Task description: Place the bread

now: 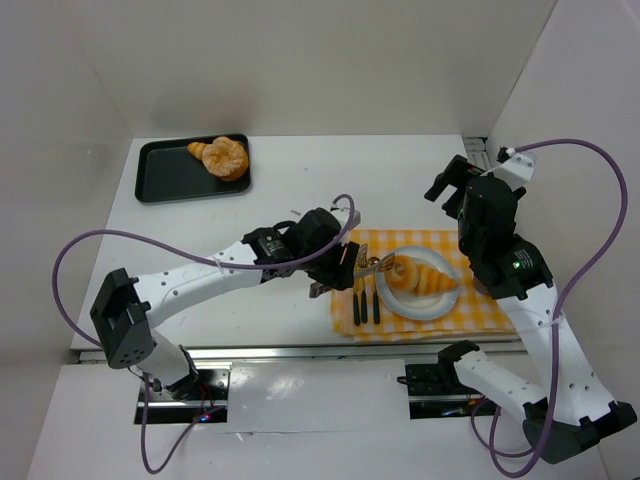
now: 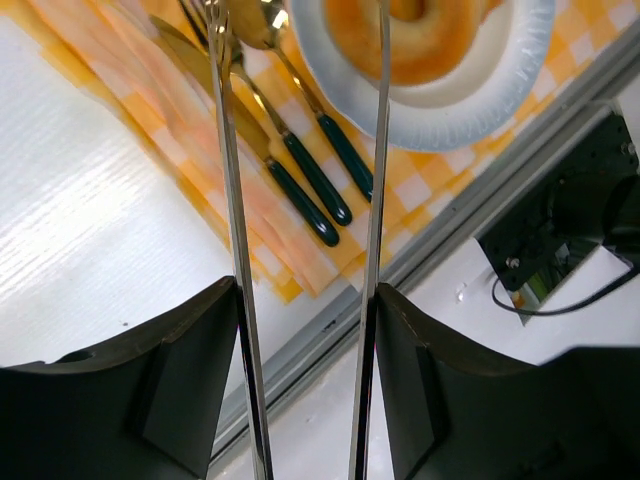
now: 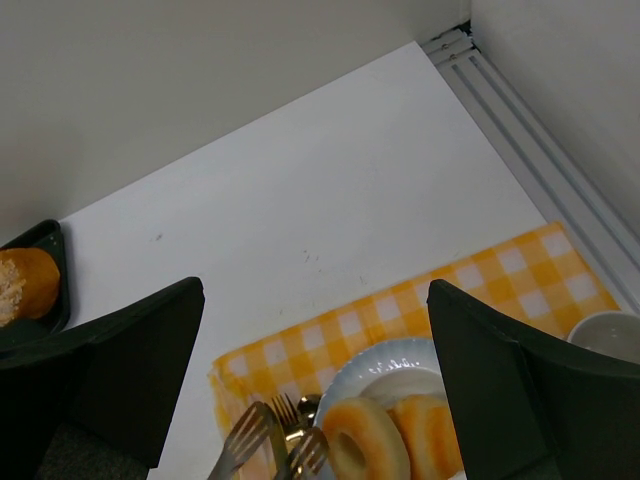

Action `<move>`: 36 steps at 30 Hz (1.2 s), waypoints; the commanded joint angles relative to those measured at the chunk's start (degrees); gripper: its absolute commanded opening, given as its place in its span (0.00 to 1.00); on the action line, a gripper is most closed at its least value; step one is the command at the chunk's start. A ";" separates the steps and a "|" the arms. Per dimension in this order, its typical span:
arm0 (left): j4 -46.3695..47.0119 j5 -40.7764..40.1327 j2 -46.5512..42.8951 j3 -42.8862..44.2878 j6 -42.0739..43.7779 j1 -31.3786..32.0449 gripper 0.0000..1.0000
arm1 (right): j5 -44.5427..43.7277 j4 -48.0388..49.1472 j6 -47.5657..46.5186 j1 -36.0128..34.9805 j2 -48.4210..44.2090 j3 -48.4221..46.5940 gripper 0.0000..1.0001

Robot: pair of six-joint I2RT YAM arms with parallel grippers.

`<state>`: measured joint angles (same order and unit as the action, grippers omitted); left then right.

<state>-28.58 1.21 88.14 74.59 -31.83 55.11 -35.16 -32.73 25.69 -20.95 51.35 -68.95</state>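
Ridged bread roll lies on the white plate, the tongs clasped in your left gripper with tips spread just beside it, your right gripper parted and empty; judge it light, soft, crushable, so pinch gently across its thicker middle.

Lit brightly and evenly from above; throws only soft, faint shadows onto the table. Reads sharp in the top view. Glares hard off the tongs and spoon in the left wrist view, washes out the table at left, blurs the dark near fingers. Looks dimmer and greyer in the right wrist view, with black fingers out of focus and the plate slightly soft.
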 commanded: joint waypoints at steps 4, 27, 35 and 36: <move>-0.34 -3.41 -4.38 1.62 0.19 -4.91 0.67 | 0.09 0.91 0.23 0.30 -0.02 0.04 1.00; -2.92 -15.02 -24.42 -21.48 -8.42 -54.04 0.69 | 3.51 2.67 0.23 1.87 -2.13 5.05 1.00; 3.88 -7.81 -18.97 -25.80 -12.11 -60.39 0.68 | 4.66 2.67 1.29 1.88 -2.66 6.11 1.00; 4.66 -7.11 -17.84 -26.59 -12.63 -61.08 0.68 | 5.18 2.67 1.29 1.88 -2.66 6.11 1.00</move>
<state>-28.53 -9.52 68.60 49.15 -41.63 -4.95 -30.79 -31.99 26.41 -19.44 49.69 -63.00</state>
